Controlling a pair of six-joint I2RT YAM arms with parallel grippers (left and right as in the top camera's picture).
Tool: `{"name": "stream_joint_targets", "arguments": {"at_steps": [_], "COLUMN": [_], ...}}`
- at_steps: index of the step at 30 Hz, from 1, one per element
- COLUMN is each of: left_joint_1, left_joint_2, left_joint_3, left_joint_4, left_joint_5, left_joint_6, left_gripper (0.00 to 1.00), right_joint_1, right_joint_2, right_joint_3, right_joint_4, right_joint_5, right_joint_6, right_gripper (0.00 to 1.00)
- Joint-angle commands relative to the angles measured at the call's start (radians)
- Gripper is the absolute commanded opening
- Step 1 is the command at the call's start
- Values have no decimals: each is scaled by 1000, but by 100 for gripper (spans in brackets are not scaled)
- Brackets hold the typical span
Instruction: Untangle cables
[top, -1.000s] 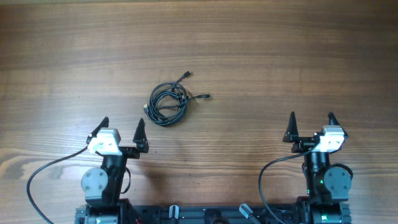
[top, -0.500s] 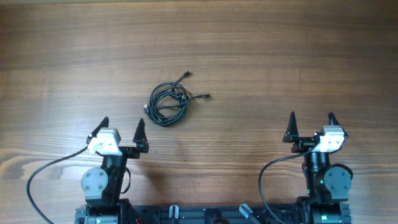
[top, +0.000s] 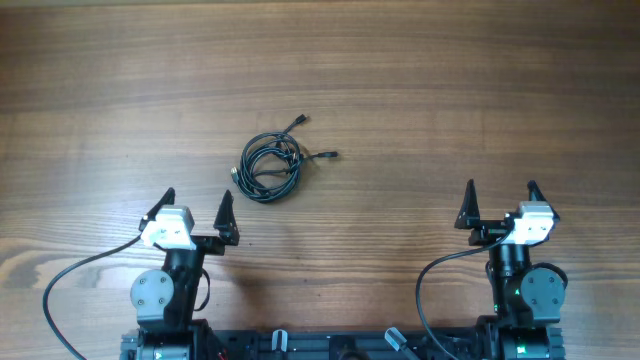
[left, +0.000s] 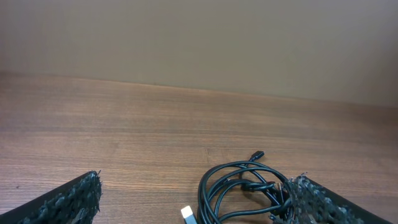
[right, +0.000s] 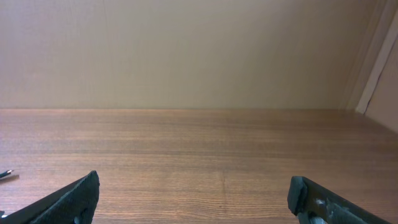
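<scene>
The cables (top: 268, 167) are sitting in one tangled little coil on the wooden worktop (top: 450, 80), left of centre in the overhead view. It's a bundle of thin black loops piled on each other. One loose end with a small plug (top: 301, 121) pokes out toward the far side, and another plug end (top: 331, 154) sticks out to the right. On the near-left side of the coil there's a pale, silvery connector (left: 186, 214), which is easier to spot from the left wrist camera.

The left claw (top: 197, 195) is parked near the robot's edge of the worktop with its fingers spread wide and nothing between them. It's near the coil but not touching it. From its wrist camera the coil lies just ahead, toward the right-hand finger (left: 317, 202), and that finger's tip hides part of the loops.

The right claw (top: 500, 186) is well apart from the coil, over on the other side, also spread wide and holding nothing. Its wrist camera mostly shows bare wood and a beige wall (right: 186, 50), with just the tip of one plug at the left edge.
</scene>
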Motion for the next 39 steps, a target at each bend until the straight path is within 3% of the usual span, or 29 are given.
{"name": "stream_joint_targets", "arguments": {"at_steps": [1,13,17,20,23,30,39], "left_joint_1": [-6,-6,-6,-6,-6,-6,-6], "left_joint_2": [6,6,6,6,6,98,682], "left_joint_3": [-4,-4,-4,4,83,431,1022], "left_joint_4": [-4,45,158,319,351,19,-590], "left_joint_5": [-2,-2,44,76,174,179,267], "left_joint_6": [16,23,23,-26,-139,-161,-161], "left_gripper": [100,100,100,100,100,100,100], "right_joint_1": [-3,-3,-3,-3,-3,-3,-3], "right_joint_2": [-7,-7,-7,-7,-7,-7,-7], "right_joint_3": [-1,-1,-1,-1,-1,-1,-1], "right_joint_4": [3,3,4,3,4,3,3], "right_joint_5": [19,19,19,19,19,19,19], "right_joint_6": [-8,-9,-9,-8,-8,-8,-8], "right_gripper": [100,100,100,100,100,100,100]}}
